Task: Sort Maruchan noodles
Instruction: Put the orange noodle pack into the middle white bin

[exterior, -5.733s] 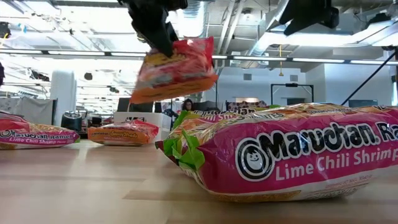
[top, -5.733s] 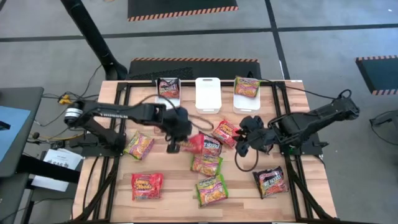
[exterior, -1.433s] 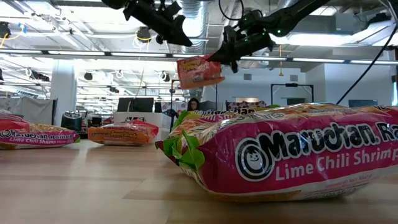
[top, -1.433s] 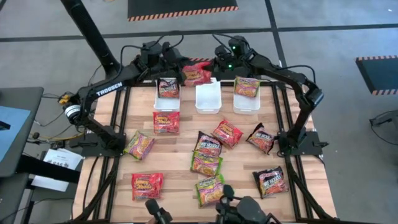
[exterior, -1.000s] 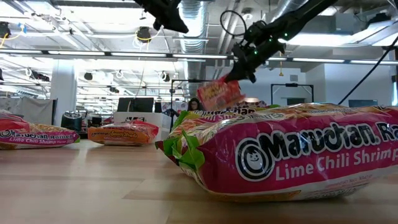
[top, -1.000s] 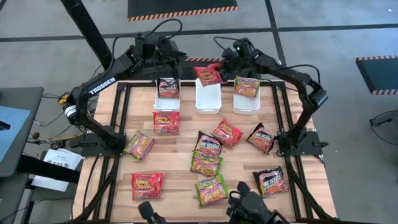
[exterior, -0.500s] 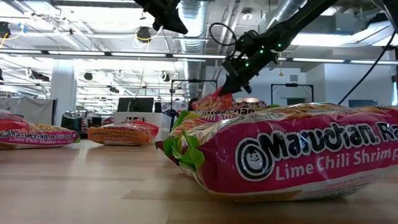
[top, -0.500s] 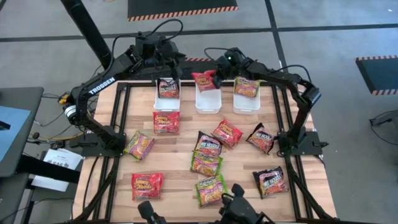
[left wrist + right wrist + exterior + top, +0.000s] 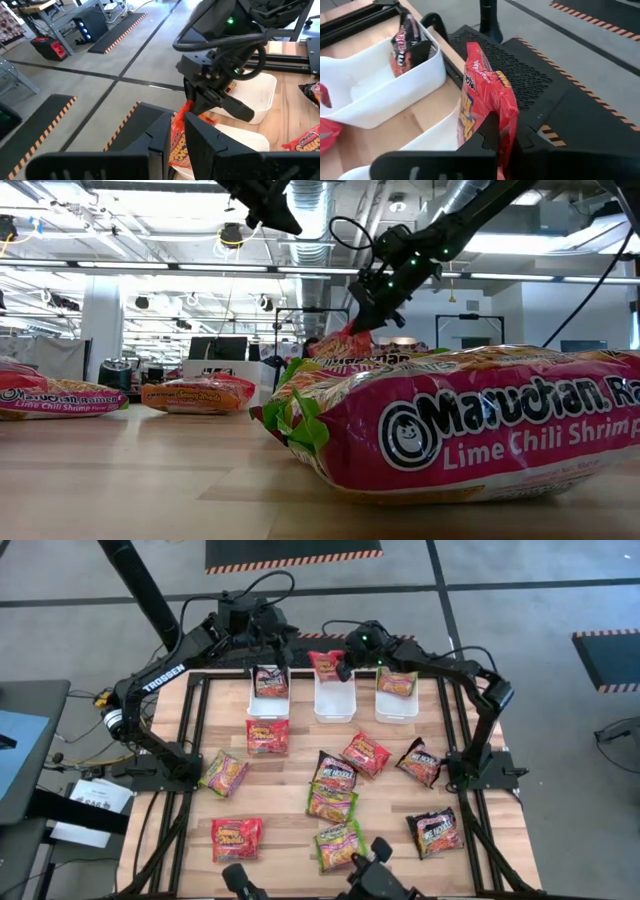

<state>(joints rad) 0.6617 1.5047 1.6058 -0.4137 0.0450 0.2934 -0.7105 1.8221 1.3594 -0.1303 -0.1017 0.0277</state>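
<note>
A: Starting from the high view, what is lying where?

B: Three white bins are sitting in a row at the far edge of the tabletop. The left bin is holding a dark packet, the right bin an orange-green one. Nine more noodle packets are lying loose on the wood. The right end effector is closed on a red packet, holding it over the far end of the middle bin. The left end effector is hovering just beyond the left bin; its fingers are standing nearly together, gripping nothing I can see.

A: And the low view?

B: It is being filled by a pink Lime Chili Shrimp packet right in front; the bins are mostly hidden. The red packet is hanging from the right end effector behind it.

A: The left wrist view?

B: It is looking at the other arm pinching the red packet above a white bin.

A: The right wrist view?

B: Only here is the grip showing close: the red packet is standing upright between the dark fingers, with the dark packet in the neighbouring bin.
</note>
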